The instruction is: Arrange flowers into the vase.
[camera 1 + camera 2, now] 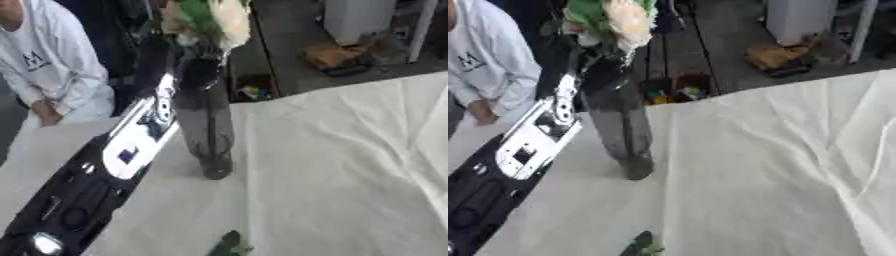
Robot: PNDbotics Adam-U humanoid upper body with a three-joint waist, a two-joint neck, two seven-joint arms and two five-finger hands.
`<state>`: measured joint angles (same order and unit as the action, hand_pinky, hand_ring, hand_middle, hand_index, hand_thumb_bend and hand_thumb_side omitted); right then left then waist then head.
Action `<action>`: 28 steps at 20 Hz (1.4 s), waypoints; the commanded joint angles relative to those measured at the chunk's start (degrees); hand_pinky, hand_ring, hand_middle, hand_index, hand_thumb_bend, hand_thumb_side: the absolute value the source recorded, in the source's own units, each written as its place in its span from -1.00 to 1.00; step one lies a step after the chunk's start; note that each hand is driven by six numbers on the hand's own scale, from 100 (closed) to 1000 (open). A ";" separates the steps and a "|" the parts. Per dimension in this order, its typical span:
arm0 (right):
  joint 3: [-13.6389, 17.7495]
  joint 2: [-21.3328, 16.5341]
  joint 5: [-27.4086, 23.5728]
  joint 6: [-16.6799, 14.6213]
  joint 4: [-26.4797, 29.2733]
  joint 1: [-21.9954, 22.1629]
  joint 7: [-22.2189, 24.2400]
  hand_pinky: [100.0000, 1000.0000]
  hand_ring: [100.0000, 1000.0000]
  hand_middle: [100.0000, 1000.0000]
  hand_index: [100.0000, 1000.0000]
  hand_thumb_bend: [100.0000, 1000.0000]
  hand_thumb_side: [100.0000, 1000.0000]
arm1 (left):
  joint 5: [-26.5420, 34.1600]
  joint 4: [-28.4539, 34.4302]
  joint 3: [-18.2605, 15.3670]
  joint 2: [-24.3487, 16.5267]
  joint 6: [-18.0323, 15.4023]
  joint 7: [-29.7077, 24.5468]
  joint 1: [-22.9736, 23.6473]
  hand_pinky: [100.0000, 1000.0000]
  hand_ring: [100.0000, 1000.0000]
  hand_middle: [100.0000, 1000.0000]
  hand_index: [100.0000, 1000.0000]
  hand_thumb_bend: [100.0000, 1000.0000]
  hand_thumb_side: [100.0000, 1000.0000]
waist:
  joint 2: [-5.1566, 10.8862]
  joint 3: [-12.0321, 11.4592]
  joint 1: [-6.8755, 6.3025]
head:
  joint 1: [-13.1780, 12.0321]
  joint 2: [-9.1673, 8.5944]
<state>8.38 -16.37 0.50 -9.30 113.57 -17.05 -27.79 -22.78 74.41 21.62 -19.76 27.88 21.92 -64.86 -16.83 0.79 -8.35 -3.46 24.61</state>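
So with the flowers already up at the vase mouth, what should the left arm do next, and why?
Probably lower the flowers a little further into the vase. The blooms sit at its mouth, stems already inside the dark glass, with the left hand up beside the neck. Its fingers are too blurred to judge. More greenery waits on the cloth.

This looks like a lab or workshop floor set up for robot trials. A work table [350,175] draped in a wrinkled white cloth [780,165] stands on dark bare flooring [289,45]. Beyond it sit a white cabinet [357,17], a cardboard box [332,55], and a crate of small coloured items [677,90].
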 commanded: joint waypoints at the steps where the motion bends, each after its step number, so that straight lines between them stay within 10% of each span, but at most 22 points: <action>1: 0.30 -0.53 0.02 0.15 1.02 -0.21 -0.16 0.55 0.21 -0.24 0.66 -1.00 0.94 | -0.45 1.61 -0.89 -2.18 -0.06 -0.52 -0.86 0.24 0.22 0.13 0.31 -0.10 0.54 | 1.26 -0.19 0.39 | -0.12 -0.44; 28: 0.34 -0.67 -0.26 0.03 1.02 -0.44 -0.94 0.55 0.21 -0.24 0.66 -1.00 0.95 | 0.75 5.22 -0.01 -5.50 0.14 -6.19 0.99 0.45 0.43 0.34 0.57 0.16 0.81 | 1.73 -0.69 0.88 | 0.33 -0.47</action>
<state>8.44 -16.37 0.43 -9.28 113.57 -16.91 -28.54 -22.28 78.29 22.01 -23.24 28.06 16.40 -63.02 -16.57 0.19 -7.98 -3.34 24.61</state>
